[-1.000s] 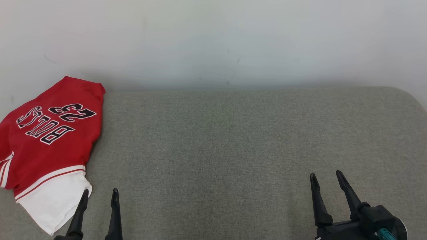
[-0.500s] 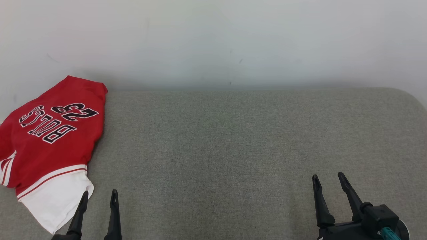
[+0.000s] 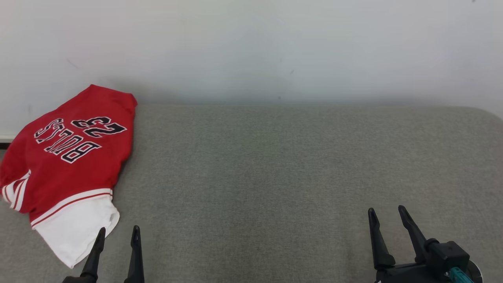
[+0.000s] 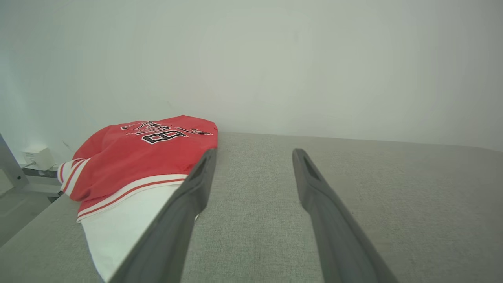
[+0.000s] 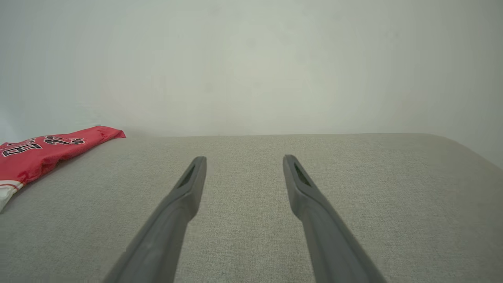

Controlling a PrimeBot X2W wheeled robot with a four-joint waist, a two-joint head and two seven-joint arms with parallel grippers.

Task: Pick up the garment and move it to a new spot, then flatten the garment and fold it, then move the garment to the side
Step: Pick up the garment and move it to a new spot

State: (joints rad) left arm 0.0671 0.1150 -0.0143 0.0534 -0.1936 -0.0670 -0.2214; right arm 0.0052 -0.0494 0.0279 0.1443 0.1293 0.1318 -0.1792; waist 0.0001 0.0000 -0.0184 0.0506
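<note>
Left gripper (image 3: 119, 228) and right gripper (image 3: 385, 208) both hang open, empty. Best bet: left grabs jersey (image 3: 74, 165) by its near white hem, lifting slow.

Cropping the garment (image 5: 35, 153) at nine o'clock in the right wrist view; hiding some of it behind the left gripper (image 4: 254, 152); cutting off the right gripper (image 3: 386, 209) at five o'clock, head view.

You see the left gripper (image 3: 119, 228) at the head view's lower left as two slim, tapering black fingers (image 3: 135, 255), while the right gripper (image 3: 386, 209) at lower right adds a blocky black housing (image 3: 444, 255) with a small teal plug (image 3: 456, 276).
</note>
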